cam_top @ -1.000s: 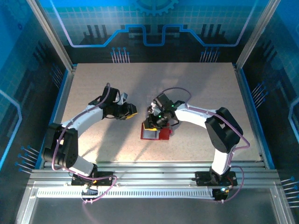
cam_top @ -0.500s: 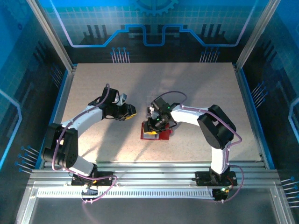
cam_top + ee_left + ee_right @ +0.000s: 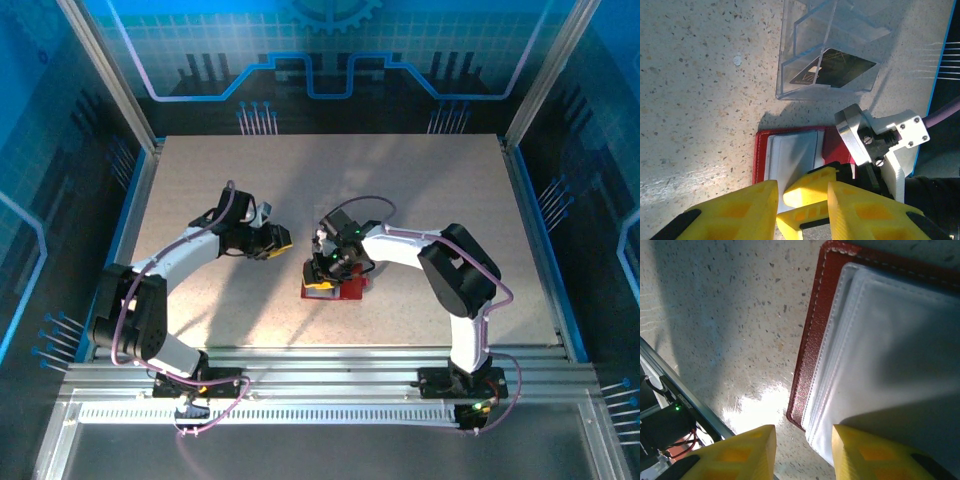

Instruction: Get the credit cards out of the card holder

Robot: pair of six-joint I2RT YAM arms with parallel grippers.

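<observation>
The card holder (image 3: 340, 290) lies open at mid-table, red with pale grey pockets (image 3: 890, 340) facing up. Any credit cards in those pockets are hidden. One dark credit card (image 3: 832, 67) lies inside a clear plastic tray (image 3: 805, 45) just beyond the holder. My right gripper (image 3: 323, 272) hovers low over the holder's left end, open. Its jaws straddle the holder's corner (image 3: 804, 437), one finger over the pockets and the other over bare table. My left gripper (image 3: 282, 240) hangs to the left of the holder, open and holding nothing (image 3: 801, 200). In the left wrist view the right gripper (image 3: 786, 205) shows just beyond it.
The speckled tabletop (image 3: 220, 300) stretches to the left, front and right of the holder. Blue walls (image 3: 130, 200) and metal posts close in the table's sides. A metal rail (image 3: 320, 365) runs along the near edge by the arm bases.
My right gripper has sunk lower over the holder's left end, and its jaws have widened a little. The left arm has stayed still.
</observation>
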